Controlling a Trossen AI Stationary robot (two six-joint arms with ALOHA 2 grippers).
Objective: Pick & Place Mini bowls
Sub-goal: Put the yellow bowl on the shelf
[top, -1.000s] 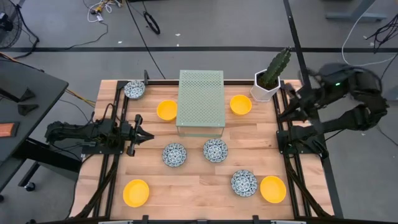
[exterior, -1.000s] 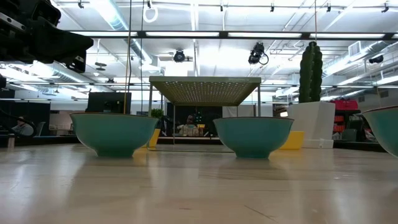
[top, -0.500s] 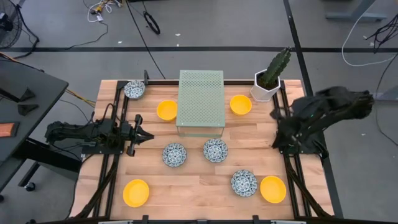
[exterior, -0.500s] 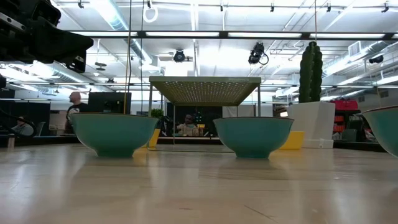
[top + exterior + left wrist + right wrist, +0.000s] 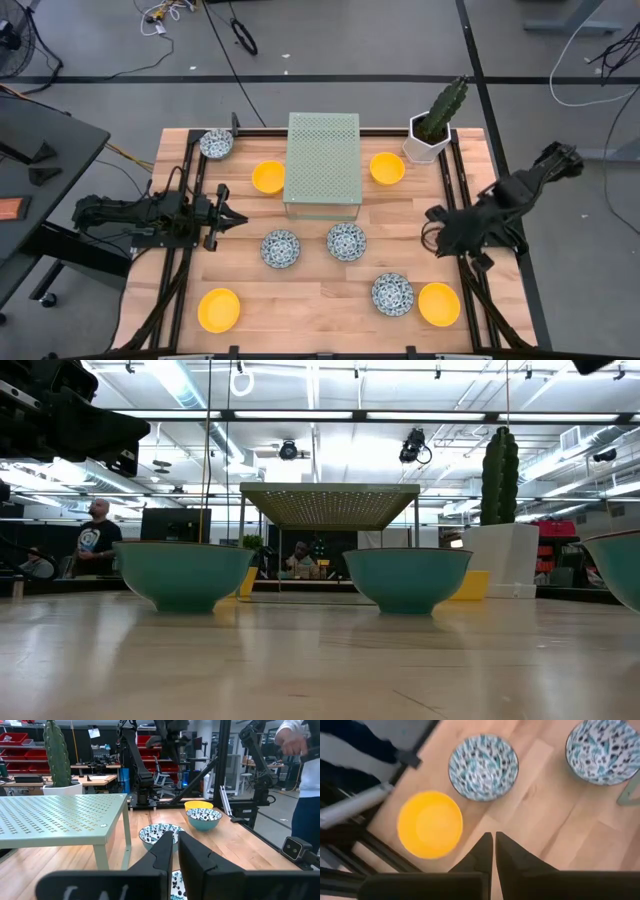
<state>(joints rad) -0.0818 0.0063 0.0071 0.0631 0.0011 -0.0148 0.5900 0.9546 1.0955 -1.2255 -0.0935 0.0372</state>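
Several mini bowls lie scattered on the wooden table. Patterned ones sit at the back left, in the middle and at the front right. Yellow ones flank the rack, and two more lie at the front left and front right. My left gripper rests shut at the table's left side, pointing at the middle bowls. My right gripper hangs shut over the right edge; its wrist view looks down on the yellow bowl and a patterned bowl. Neither gripper holds anything.
A pale green perforated rack stands at the back middle. A cactus in a white pot sits at the back right corner. Black frame rails run along both sides. People show in the room beyond, and one stands near the table.
My right arm has swung from beside the cactus pot forward and down, so its gripper is over the table's right edge. The left arm stays still. A person walks in the background.
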